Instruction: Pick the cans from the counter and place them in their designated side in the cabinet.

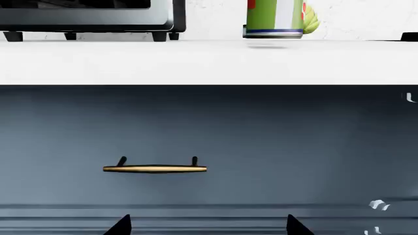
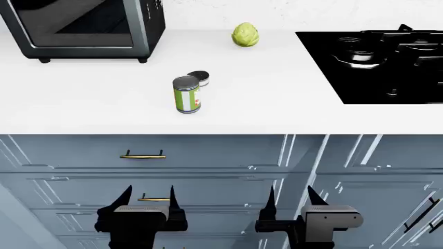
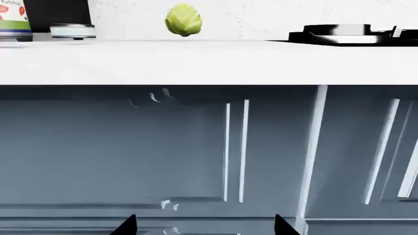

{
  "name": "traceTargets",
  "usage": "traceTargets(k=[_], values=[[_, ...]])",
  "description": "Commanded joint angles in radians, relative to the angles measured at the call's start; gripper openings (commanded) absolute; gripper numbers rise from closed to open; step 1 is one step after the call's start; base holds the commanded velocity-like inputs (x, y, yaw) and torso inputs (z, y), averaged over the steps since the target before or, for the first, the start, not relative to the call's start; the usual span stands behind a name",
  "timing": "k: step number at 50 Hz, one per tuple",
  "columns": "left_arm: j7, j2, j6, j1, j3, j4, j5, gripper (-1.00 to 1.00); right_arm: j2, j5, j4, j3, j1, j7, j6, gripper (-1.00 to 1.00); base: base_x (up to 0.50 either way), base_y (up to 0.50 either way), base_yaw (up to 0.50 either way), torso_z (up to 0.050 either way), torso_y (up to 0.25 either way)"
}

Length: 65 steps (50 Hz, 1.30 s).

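Green-and-white tall can (image 2: 186,94): upright on the white tabletop (image 2: 83,98), silver top showing, roughly mid-depth and a little left of centre in the head view; the left wrist view shows its lower part (image 1: 275,18) standing back from the tabletop's front edge
Short flat tin (image 2: 199,78): dark lid, just behind the tall can and slightly to its right, so close that I cannot tell whether they touch; in the right wrist view it sits low on the tabletop (image 3: 72,31) beside the can's label (image 3: 14,19)
Artichoke (image 2: 245,35): pale green, near the back wall, well apart from the cans, to their right and further back
Toaster oven (image 2: 86,26): dark, glass-fronted, on short feet at the back left of the tabletop
Stovetop (image 2: 377,57): black glass with burners, set into the right end
Drawer fronts: blue-grey, below the tabletop edge; a brass handle (image 2: 142,155) on the top left drawer, another (image 2: 153,198) lower down
Left claw (image 2: 148,197): low in front of the drawers, well below the tabletop, fingers spread wide, holding nothing
Right claw (image 2: 293,197): beside it at the same height, fingers likewise wide apart, holding nothing
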Motion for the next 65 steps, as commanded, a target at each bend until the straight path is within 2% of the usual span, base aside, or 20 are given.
traceTargets(k=[1,17,52,59,65], values=[[-0.015,-0.017,-0.005,-0.002,0.019,-0.001,-0.017,1.0,0.016,0.015,0.0,-0.022,0.002,0.018,0.006,1.0,0.0,0.0,0.0,0.0,0.0],[-0.04,-0.059,-0.024,-0.014,0.07,-0.01,-0.062,1.0,0.055,0.045,-0.022,-0.07,0.006,0.065,0.035,1.0,0.0,0.17,0.0,0.0,0.0],[-0.079,-0.096,-0.015,-0.024,0.114,-0.02,-0.124,1.0,0.104,0.075,-0.013,-0.124,0.01,0.114,0.014,1.0,0.0,0.26,0.0,0.0,0.0],[-0.076,-0.115,-0.104,-0.023,0.129,0.047,-0.149,1.0,0.118,0.093,-0.072,-0.13,0.01,0.119,0.092,1.0,0.0,0.0,0.0,0.0,0.0],[-0.057,-0.144,-0.28,-0.032,0.141,0.247,-0.221,1.0,0.134,0.145,-0.236,-0.141,0.006,0.107,0.259,1.0,0.0,0.0,0.0,0.0,0.0]])
